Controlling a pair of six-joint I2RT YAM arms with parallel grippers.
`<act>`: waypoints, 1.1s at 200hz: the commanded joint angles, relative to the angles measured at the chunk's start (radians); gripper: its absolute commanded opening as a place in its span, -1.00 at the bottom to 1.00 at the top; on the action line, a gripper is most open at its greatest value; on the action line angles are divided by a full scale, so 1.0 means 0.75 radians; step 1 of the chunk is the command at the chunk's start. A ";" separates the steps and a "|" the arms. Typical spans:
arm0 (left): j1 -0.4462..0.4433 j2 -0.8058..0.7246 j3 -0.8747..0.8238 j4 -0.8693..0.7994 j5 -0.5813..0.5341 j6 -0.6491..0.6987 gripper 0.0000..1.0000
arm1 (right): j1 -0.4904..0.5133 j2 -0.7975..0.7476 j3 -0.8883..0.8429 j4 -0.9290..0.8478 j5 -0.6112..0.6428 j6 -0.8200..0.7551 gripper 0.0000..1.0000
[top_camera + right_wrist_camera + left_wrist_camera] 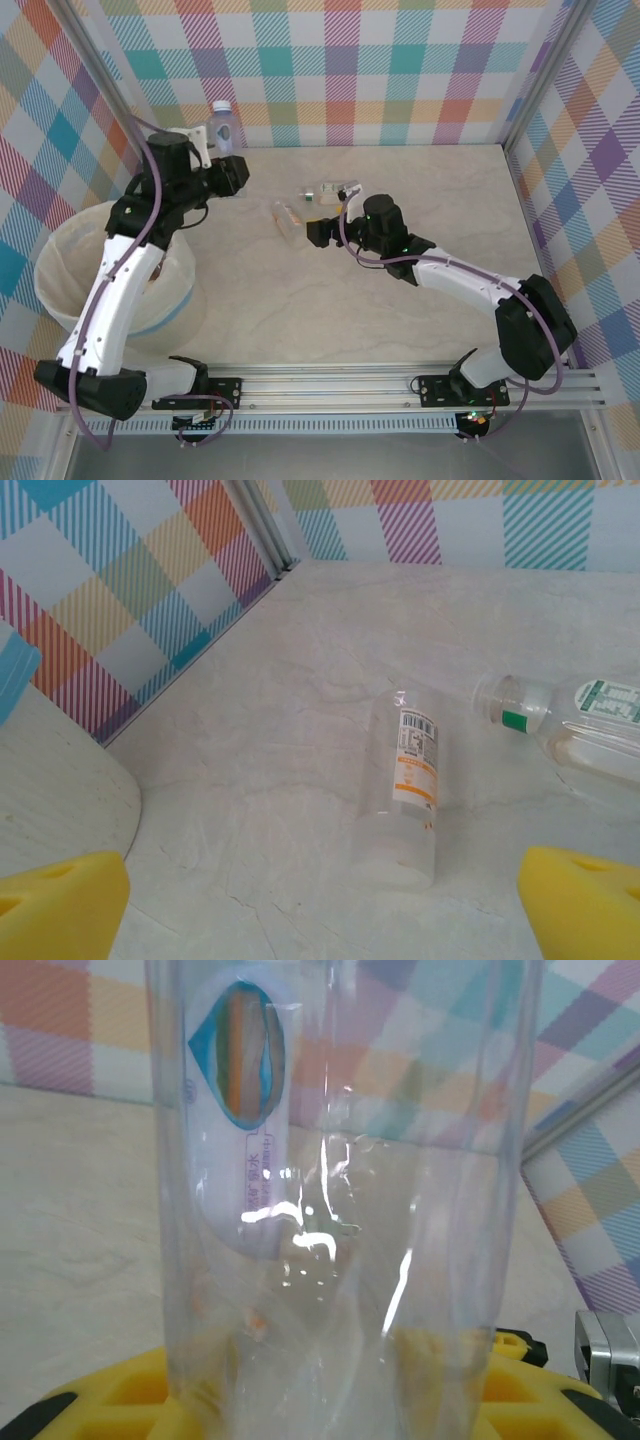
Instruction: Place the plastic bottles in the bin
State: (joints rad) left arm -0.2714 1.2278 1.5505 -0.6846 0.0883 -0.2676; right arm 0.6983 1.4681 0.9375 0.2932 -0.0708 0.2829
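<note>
At the far left, near the front, stands the bin (60, 262), a wide round bucket lined with a white bag; the left arm rises over it. Beyond the bin, by the far wall, the left gripper (216, 142) pinches an upright clear bottle (222, 122) with a pale cap. In the left wrist view this bottle stands close to the lens between the yellow pads (90, 1405), showing an oval blue and orange label.

Toward the middle of the table an orange-labelled bottle (285, 218) lies on its side. Just right of it and a little nearer sits the right gripper (312, 232), its jaws spread wide. In the right wrist view its yellow fingertips (60, 905) sit at the two lower corners, with that bottle lying between and beyond them, untouched. A green-labelled bottle (335, 190) lies just beyond, slightly to the right.
</note>
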 commanded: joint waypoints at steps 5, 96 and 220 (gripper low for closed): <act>0.033 -0.034 0.042 -0.152 -0.306 0.047 -0.26 | 0.006 0.030 0.061 0.078 -0.064 -0.063 0.99; 0.232 -0.264 -0.122 -0.143 -0.849 -0.100 -0.83 | 0.005 0.091 0.132 0.022 -0.055 -0.128 0.99; 0.340 -0.329 -0.311 -0.270 -0.733 -0.451 1.00 | 0.006 0.113 0.161 -0.035 -0.010 -0.033 0.99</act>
State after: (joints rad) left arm -0.0299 0.9993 1.3113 -0.8917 -0.4828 -0.5652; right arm 0.6983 1.5608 1.0382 0.2680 -0.0906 0.2359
